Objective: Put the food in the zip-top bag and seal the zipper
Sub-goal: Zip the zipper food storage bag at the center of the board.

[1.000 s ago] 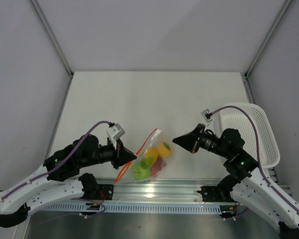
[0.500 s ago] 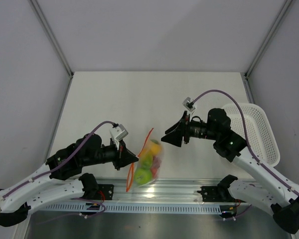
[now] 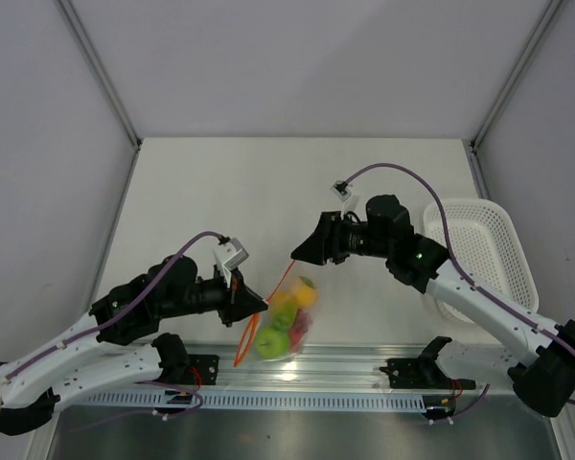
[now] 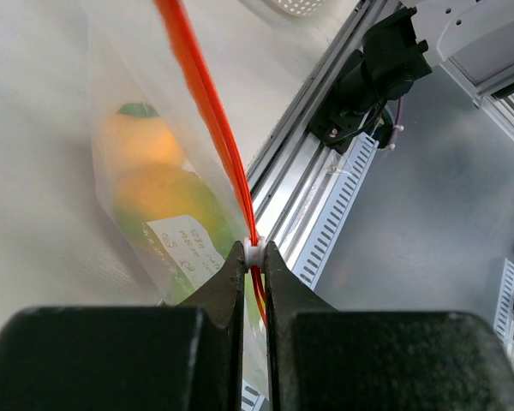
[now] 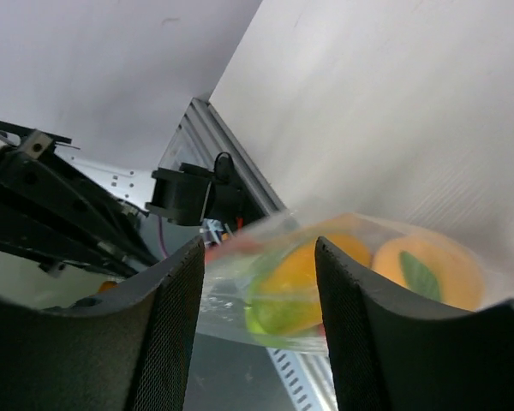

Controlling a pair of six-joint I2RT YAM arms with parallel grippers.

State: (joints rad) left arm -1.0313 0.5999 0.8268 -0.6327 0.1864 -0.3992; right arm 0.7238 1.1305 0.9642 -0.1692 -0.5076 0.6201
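The clear zip-top bag (image 3: 286, 321) hangs from my left gripper above the table's front edge with the food inside: a lime green fruit (image 3: 271, 340) and yellow-orange ones (image 3: 302, 292). My left gripper (image 3: 262, 305) is shut on the zipper (image 3: 254, 331), pinching its white tab (image 4: 254, 253) where the orange-red strip (image 4: 201, 94) runs away from the fingers. The orange fruits (image 4: 154, 180) show through the plastic. My right gripper (image 3: 302, 254) is open just above the far end of the bag's mouth. Between its fingers (image 5: 259, 248) I see the bag and the fruits (image 5: 304, 278), untouched.
A white mesh basket (image 3: 479, 254) stands at the right edge of the table, behind the right arm. The aluminium rail (image 3: 316, 364) with the arm bases runs along the front, just under the bag.
The right arm moved a short way left to the bag's upper end, and its gripper opened. The left gripper, still shut on the zipper, shifted slightly and the bag turned more upright.
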